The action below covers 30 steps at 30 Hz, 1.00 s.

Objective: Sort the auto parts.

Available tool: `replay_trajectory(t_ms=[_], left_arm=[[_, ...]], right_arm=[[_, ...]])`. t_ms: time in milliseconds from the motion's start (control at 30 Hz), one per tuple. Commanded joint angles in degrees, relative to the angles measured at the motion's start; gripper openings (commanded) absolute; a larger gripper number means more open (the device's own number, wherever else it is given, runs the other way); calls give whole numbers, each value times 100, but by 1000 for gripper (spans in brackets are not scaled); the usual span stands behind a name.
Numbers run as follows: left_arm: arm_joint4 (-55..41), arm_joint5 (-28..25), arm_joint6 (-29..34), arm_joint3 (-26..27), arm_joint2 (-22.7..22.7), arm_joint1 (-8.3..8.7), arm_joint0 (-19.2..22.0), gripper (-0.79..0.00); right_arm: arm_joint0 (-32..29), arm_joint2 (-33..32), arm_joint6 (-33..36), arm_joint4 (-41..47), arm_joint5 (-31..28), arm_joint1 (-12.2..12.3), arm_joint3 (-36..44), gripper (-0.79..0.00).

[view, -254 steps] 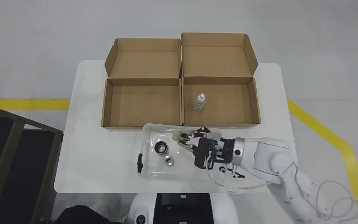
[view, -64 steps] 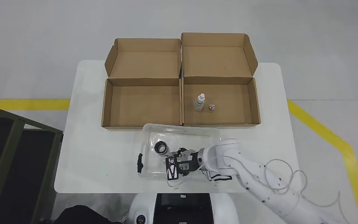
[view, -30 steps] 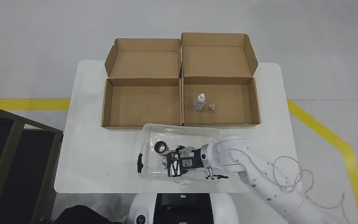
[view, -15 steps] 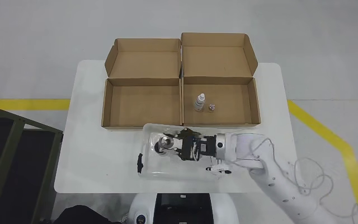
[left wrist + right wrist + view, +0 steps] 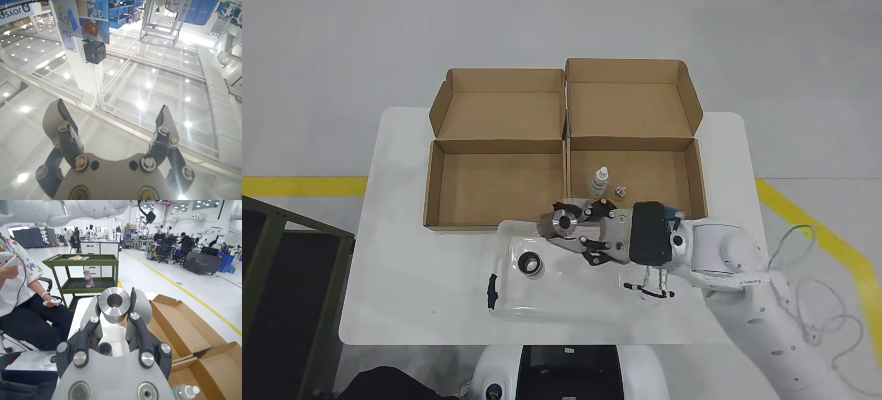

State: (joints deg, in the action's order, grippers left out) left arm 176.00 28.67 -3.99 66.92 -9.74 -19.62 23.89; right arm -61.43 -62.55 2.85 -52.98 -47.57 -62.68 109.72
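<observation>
A: While the right gripper [image 5: 115, 313] is pinching that steel bushing [image 5: 105, 311] across its smooth round wall, is it sitting securely?

B: It's looking heavy, rigid and slick for its size, so I'm judging it's needing a firm squeeze. It's hovering over the clear plastic tray's [image 5: 504, 300] 12 o'clock rim, with the cardboard boxes [image 5: 497, 190] lying beyond at 12 o'clock. The left gripper [image 5: 112, 113] is gaping wide, holding nothing.

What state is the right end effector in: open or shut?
Shut on the sleeve: fingers of the right end effector press against both its sides, holding it up off the tray.
</observation>
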Motion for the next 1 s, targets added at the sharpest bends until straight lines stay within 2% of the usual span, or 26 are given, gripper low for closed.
replay_trajectory(t_ms=[0, 200, 567, 767, 967], left_arm=[[0, 0, 0, 0, 0, 0, 0, 0], [0, 0, 0, 0, 0, 0, 0, 0], [0, 0, 0, 0, 0, 0, 0, 0], [0, 0, 0, 0, 0, 0, 0, 0], [0, 0, 0, 0, 0, 0, 0, 0]], right_arm=[[1, -108, -102, 92, -10, 4, 38, -785], [-23, -355, -340, 182, 9, 10, 139, -785], [146, -565, -310, 343, -43, 5, 3, -785], [284, -412, -185, 15, 19, -27, -119, -785], [352, 36, 196, -433, 172, -82, -34, -785]])
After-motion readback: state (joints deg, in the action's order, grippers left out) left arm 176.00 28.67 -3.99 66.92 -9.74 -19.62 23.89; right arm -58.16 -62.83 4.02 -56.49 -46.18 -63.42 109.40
